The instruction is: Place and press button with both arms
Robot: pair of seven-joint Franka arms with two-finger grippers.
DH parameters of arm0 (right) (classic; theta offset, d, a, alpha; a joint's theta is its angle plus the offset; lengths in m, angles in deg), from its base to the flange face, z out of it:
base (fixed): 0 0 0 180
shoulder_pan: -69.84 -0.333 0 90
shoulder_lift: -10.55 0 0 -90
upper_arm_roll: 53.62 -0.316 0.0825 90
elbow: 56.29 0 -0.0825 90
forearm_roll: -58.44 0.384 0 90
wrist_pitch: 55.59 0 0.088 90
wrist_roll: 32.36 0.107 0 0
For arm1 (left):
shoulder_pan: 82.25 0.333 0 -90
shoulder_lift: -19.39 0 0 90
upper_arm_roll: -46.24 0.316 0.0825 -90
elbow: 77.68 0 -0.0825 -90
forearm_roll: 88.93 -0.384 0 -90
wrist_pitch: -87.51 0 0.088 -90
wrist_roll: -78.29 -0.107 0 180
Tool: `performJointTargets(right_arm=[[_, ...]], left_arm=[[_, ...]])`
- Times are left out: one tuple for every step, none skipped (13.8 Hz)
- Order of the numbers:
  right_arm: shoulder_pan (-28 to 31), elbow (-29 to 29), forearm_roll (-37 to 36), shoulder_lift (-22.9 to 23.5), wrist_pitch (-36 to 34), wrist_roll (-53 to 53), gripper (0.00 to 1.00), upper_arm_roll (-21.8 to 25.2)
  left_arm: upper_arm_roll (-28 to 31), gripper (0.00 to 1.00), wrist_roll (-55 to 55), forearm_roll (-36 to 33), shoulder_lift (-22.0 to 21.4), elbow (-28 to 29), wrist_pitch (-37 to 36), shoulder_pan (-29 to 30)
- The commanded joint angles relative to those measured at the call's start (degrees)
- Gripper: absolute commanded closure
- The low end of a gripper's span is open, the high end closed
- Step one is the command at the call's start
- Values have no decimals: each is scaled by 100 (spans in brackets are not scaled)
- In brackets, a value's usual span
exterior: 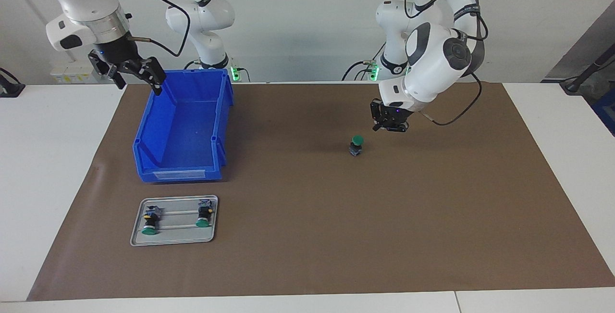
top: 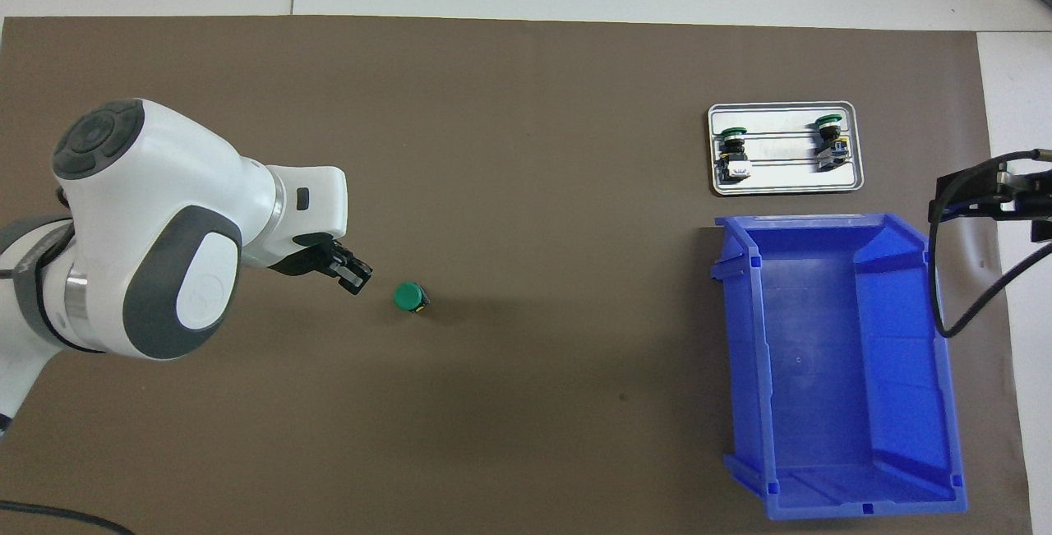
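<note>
- no readable writing anywhere. the blue bin point(exterior: 180, 128) has a pale label strip on its front wall, but whatever's on it can't be made out, and the round mark on the left arm's shell isn't legible either
- the button point(exterior: 356, 145) stands upright on the brown mat point(exterior: 307, 236), green cap up, around the middle of the mat and a bit toward the left arm's end
- left gripper point(exterior: 390, 128) hangs just beside the button, up in the air on the left arm's side of it, not touching. fingertips pressed together, holding nothing
- right gripper point(exterior: 137, 75) waits up over the corner of the blue bin farthest from the robots, at the right arm's end of the mat, fingers spread, empty
- two more buttons point(exterior: 150, 220) point(exterior: 204, 215) lie on their sides in the silver tray point(exterior: 173, 241), which sits near the mat's edge farthest from the robots, just next to the bin
</note>
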Motion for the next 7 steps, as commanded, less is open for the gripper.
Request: performJointTargets(right_arm=[[24,176,9,-150,91,-127,0,-37],[24,176,9,-150,91,-127,0,-28],[24,176,9,-150,91,-127,0,-28],[24,176,9,-150,91,-127,0,-37],[24,176,9,-150,91,-127,0,-37],[24,176,9,-150,91,-127,0,-28],[24,176,9,-150,91,-127,0,-28]], left_arm=[[80,100,832,-508,7,176,557,-417],[80,100,886,-885,-37,386,951,-568],[80,100,912,-933,-72,597,1207,-604],[80,100,921,-951,-73,712,1349,-613],[80,100,991,-986,-38,800,1385,-657],[80,100,1070,-986,-11,906,1455,-727],[80,100,1175,-995,-11,1028,1613,-745]])
